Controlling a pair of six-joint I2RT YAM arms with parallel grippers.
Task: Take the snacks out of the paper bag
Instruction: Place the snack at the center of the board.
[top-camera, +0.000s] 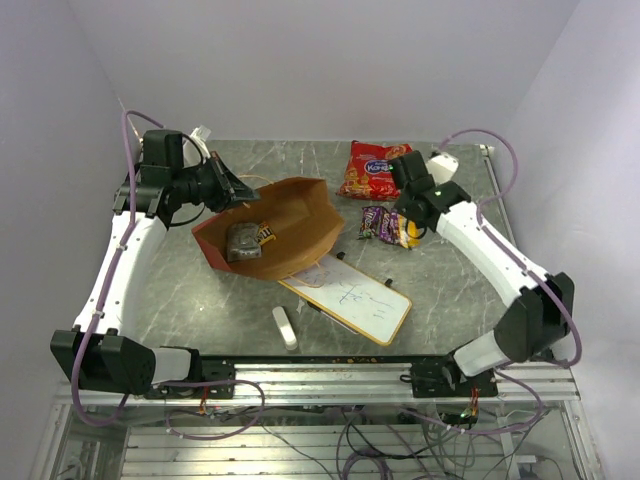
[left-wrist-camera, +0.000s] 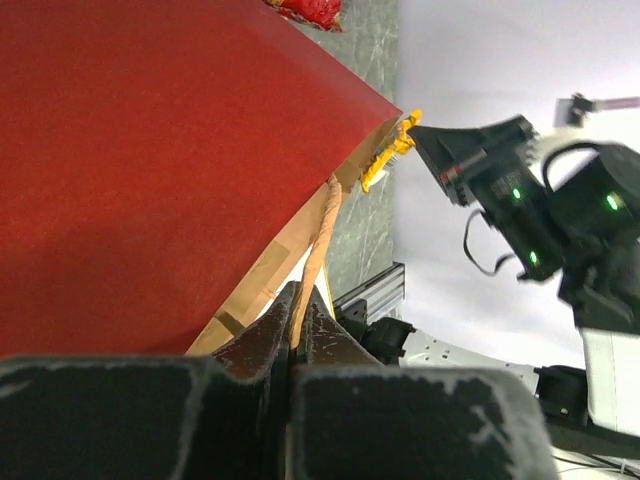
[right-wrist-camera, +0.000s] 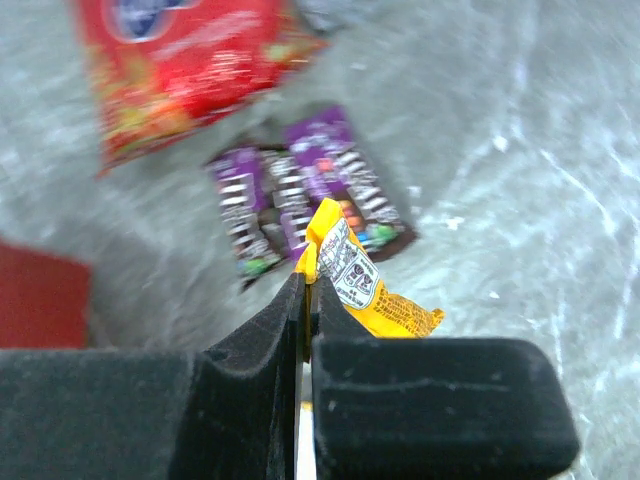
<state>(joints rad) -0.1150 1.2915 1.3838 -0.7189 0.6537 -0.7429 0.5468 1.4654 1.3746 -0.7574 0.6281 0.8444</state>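
Note:
The red paper bag (top-camera: 275, 225) lies tilted on the table with its mouth up and its brown inside showing. A silvery wrapper (top-camera: 241, 241) and a small dark candy pack lie inside it. My left gripper (top-camera: 236, 190) is shut on the bag's twine handle (left-wrist-camera: 318, 235), beside the red wall (left-wrist-camera: 150, 170). My right gripper (right-wrist-camera: 306, 288) is shut on a yellow candy pack (right-wrist-camera: 368, 282) well above the table. Two purple packs (right-wrist-camera: 300, 195) and the red-orange bag (right-wrist-camera: 190, 60) lie beyond it. In the top view the purple packs (top-camera: 377, 222) lie below the red-orange bag (top-camera: 372, 168).
A white whiteboard (top-camera: 350, 297) lies in front of the bag, partly under it. A small white eraser stick (top-camera: 285, 327) lies near the front edge. The right arm (left-wrist-camera: 530, 215) shows in the left wrist view, close past the bag's rim.

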